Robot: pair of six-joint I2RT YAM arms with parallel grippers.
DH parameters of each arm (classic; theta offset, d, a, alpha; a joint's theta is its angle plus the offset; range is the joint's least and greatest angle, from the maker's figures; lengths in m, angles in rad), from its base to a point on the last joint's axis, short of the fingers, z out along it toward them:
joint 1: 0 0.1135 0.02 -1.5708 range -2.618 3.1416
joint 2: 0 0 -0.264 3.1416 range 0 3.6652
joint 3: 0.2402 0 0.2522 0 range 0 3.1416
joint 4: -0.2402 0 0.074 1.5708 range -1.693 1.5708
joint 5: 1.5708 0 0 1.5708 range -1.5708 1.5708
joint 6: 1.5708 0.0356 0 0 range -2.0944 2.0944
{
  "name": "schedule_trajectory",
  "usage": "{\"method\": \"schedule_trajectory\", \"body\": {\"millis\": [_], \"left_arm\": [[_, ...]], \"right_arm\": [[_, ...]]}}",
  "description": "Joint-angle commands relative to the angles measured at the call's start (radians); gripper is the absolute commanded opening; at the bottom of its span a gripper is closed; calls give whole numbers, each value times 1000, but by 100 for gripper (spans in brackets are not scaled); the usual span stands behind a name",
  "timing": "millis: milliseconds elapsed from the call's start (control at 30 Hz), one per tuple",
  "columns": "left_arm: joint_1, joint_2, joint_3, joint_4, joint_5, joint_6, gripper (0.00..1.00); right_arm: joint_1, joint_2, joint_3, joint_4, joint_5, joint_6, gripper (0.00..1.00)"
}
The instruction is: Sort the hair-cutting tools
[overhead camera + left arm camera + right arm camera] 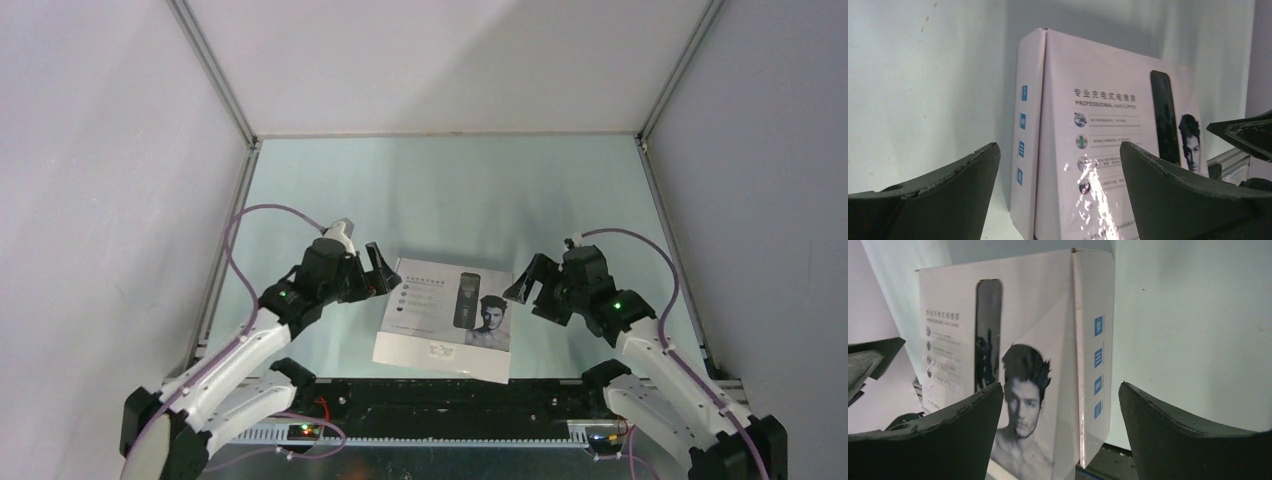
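Flanking the box (445, 320), both grippers stood with jaws spread wide and nothing between them: the left gripper (385, 272) just beside the box's left edge, the right gripper (522, 285) just beside its right edge. The box lay flat and shut, printed lid up, near the front edge of the table (450, 190). Open table stretched beyond it toward the back wall (440, 60). Where the tools lay could not be told.
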Motion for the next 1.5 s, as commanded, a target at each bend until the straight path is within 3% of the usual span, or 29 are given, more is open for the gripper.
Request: {"method": "schedule_trajectory", "body": {"millis": [0, 233, 467, 700, 967, 1167, 1267, 1467], "left_arm": [[30, 93, -33, 192, 69, -58, 97], [58, 311, -19, 316, 149, -99, 97], [59, 521, 92, 398, 253, -152, 95], [87, 733, 309, 422, 289, -179, 94], [192, 943, 571, 422, 304, -156, 92], [273, 955, 591, 415, 276, -101, 92], [280, 886, 518, 403, 251, -70, 92], [278, 722, 322, 393, 227, -56, 91]], "right_arm": [[-58, 59, -62, 255, -103, 46, 90], [-101, 281, -82, 480, -166, 33, 90], [-106, 504, -25, 681, -227, 54, 87], [-119, 756, 235, 726, -256, 9, 85], [-196, 1096, 577, 732, -324, -51, 80], [-258, 1119, 639, 690, -379, -84, 79], [-269, 1075, 629, 561, -392, -161, 80], [-267, 888, 502, 478, -377, -226, 80]]}}
